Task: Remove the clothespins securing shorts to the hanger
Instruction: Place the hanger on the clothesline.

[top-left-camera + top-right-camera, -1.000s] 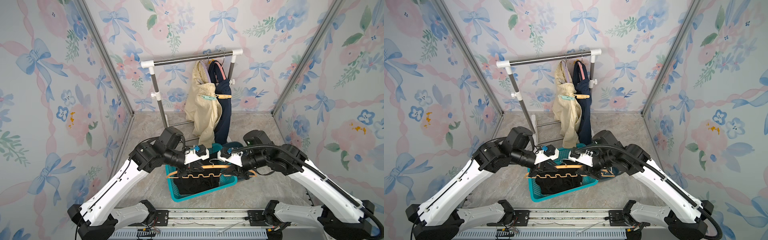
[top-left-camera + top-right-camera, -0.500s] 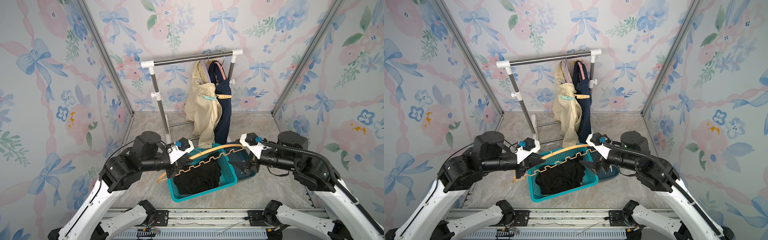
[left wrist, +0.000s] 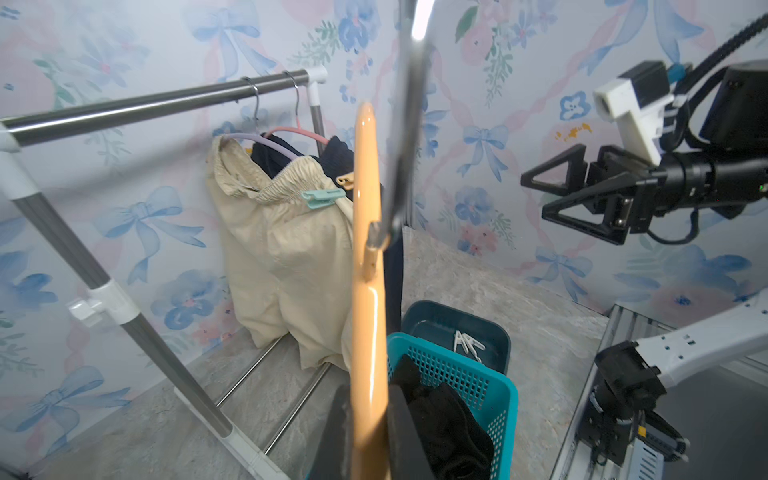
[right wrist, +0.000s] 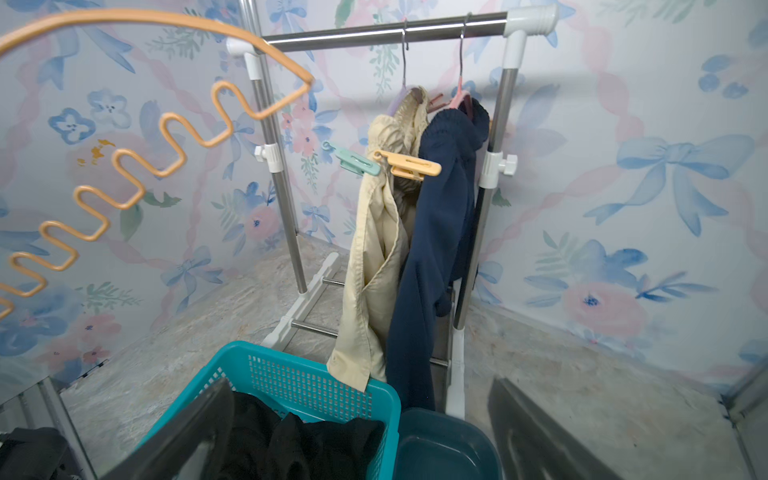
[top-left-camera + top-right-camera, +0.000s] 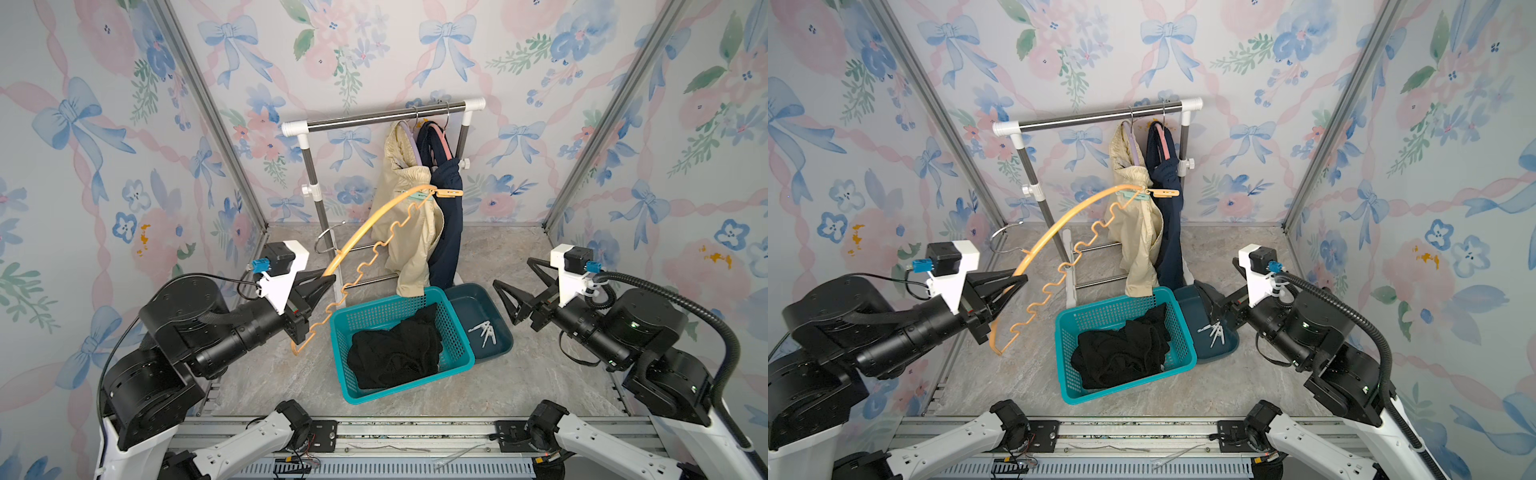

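We find bare floor [image 5: 540,386] open on the near right. The orange hanger [image 5: 374,218] slants across the left approach to the clothes rack [image 5: 386,117], and the teal basket [image 5: 386,309] and dark bin [image 5: 473,303] crowd the rack's foot.

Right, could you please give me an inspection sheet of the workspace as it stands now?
Surface: grey marbled floor.
Job's things: black shorts in teal basket; cream shorts and navy shorts hanging on rack; mint clothespin on the cream pair, orange clothespin beside it; white clothespins in dark tray; orange hanger bare.
Clutter: nothing seen.
Hands: left hand shut on orange hanger; right hand open, empty.
Cables: black hose along right arm; thin lead at left wrist camera; loose wires on front rail.
Surroundings: floral wallpaper walls.
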